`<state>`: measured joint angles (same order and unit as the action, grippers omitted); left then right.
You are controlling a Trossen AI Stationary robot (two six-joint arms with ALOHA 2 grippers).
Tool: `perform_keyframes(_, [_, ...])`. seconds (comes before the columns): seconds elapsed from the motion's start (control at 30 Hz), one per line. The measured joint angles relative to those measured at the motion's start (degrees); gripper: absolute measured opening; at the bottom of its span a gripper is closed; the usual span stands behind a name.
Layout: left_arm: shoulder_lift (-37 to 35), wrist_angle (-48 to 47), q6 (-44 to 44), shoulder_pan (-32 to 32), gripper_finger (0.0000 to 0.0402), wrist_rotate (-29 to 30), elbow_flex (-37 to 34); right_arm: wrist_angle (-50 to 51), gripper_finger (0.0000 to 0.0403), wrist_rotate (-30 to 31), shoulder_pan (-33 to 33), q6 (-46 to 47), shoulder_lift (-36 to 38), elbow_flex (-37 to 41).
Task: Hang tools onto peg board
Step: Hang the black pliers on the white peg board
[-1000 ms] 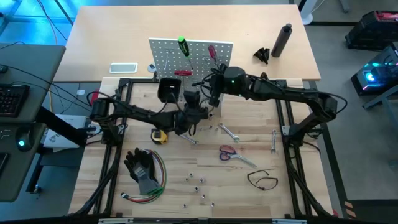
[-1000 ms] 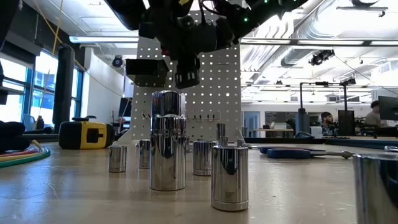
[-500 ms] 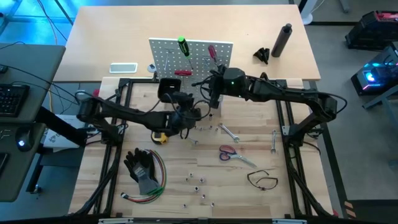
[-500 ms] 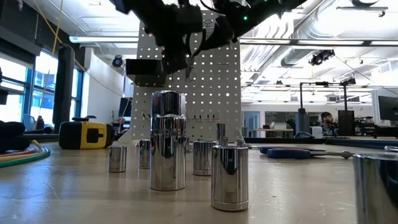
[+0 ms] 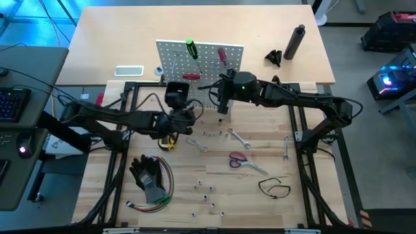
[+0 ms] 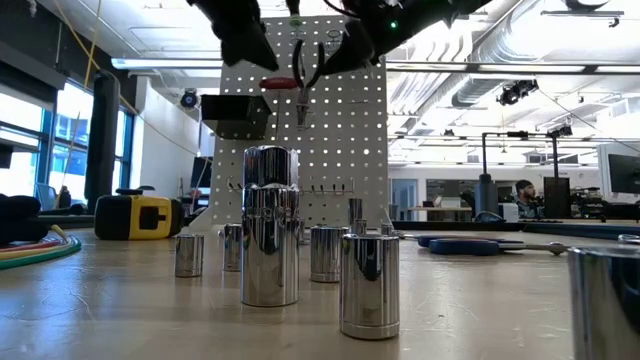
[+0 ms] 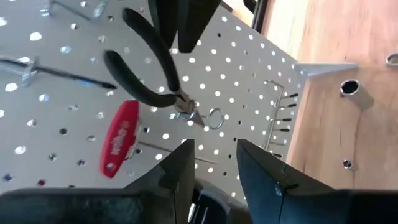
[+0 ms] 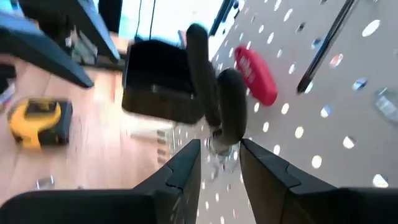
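Note:
The peg board (image 5: 201, 60) stands upright at the table's far side, with a black bin (image 5: 177, 93) on its front. A green screwdriver (image 5: 192, 47) and two red ones (image 5: 221, 54) (image 5: 190, 76) hang on it. My right gripper (image 5: 220, 103) is part open and empty by black-handled pliers (image 7: 155, 74), close in front of the board. The pliers' nose (image 7: 198, 118) is beside a ring hook (image 7: 215, 118). My left gripper (image 5: 186, 114) stands open and holds nothing, left of the pliers and nearer than the board. My right gripper has its two fingers (image 8: 186, 163) near the pliers' handles, coming about level from the near side toward the board. The handles (image 8: 231, 102) rise above the fingers and the nose points down. The pliers are clear of the table.
On the table lie a yellow tape measure (image 5: 167, 141), wrenches (image 5: 239, 138) (image 5: 286, 148), red scissors (image 5: 239, 159), a black loop (image 5: 275, 188), several chrome sockets (image 6: 270, 225), and black gloves with wires (image 5: 148, 174). A dark bottle (image 5: 296, 40) stands beyond the board.
My left gripper has drawn back from under the pliers, toward the table's left edge and upward, rolling as it went. The pliers, hidden behind it in the low view before, now show in front of the board. My right gripper has kept still.

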<state>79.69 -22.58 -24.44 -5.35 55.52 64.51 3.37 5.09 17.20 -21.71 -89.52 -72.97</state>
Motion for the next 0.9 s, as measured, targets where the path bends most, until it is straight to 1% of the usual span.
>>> perform_keyframes(0.23, [-3.7, -2.0, 1.4, -0.8, 0.0113, -2.5, 0.0, -4.7, 0.0103, -0.2, 0.0, 0.9, 0.0, 0.0])
perform_keyframes(0.47, [-4.0, -4.8, 1.9, -1.4, 0.0113, -3.3, 0.0, -4.9, 0.0103, 0.4, 0.0, 1.4, -0.1, 0.0])
perform_keyframes(0.73, [-4.0, -5.1, 1.9, -2.2, 0.0113, -3.6, 0.0, -4.4, 0.0102, 0.9, 0.1, 3.7, -0.2, 0.0])
perform_keyframes(0.83, [-4.0, -5.1, 1.9, -2.3, 0.0113, -3.6, 0.0, -4.4, 0.0085, 0.9, 0.1, 3.7, -0.2, 0.0])
perform_keyframes(0.9, [-4.0, -5.4, 1.9, -2.3, 0.0113, -3.6, 0.0, -4.7, 0.0059, 1.1, 0.1, 3.6, -0.2, 0.0])
